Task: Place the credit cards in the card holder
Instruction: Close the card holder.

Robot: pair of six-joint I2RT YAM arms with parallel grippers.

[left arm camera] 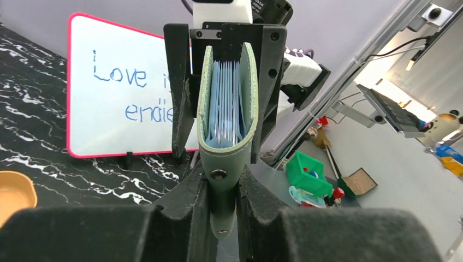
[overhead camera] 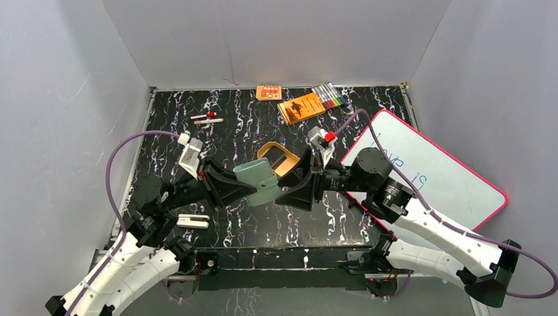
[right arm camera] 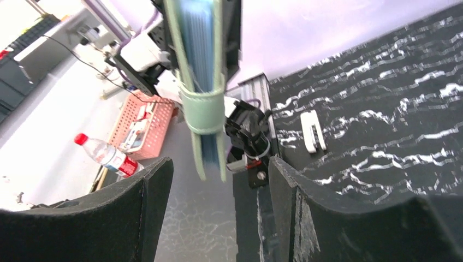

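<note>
So the card holder (overhead camera: 260, 182) is up in the air over the middle of the counter (overhead camera: 368, 230), not lying on it. The left end effector (left arm camera: 223, 188) is clamped down on the fold end, opposite where the snap tab sits. The right end effector (right arm camera: 218, 164) is spread wide and straddles the opposite, open end, and from its own camera there's clear air on both sides, so it isn't touching anything. The holder looks like a light, soft thing: thin green covers with a stack of pale blue pockets inside that'll squash or fan out depending on where you pinch. Gripping the spine seems smart to me, since it leaves the mouth free. If the right one closes on both covers it'll just flatten the pockets shut, so I'd go for a single cover near the open edge and peel it away. I honestly can't spot the credit cards anywhere, and whether any already sit in the pockets I can't tell. Dark cards on that black marbled surface would be hard to see. Going by the task, they'd be stiff, slick and thin, so take them by the edges.
</note>
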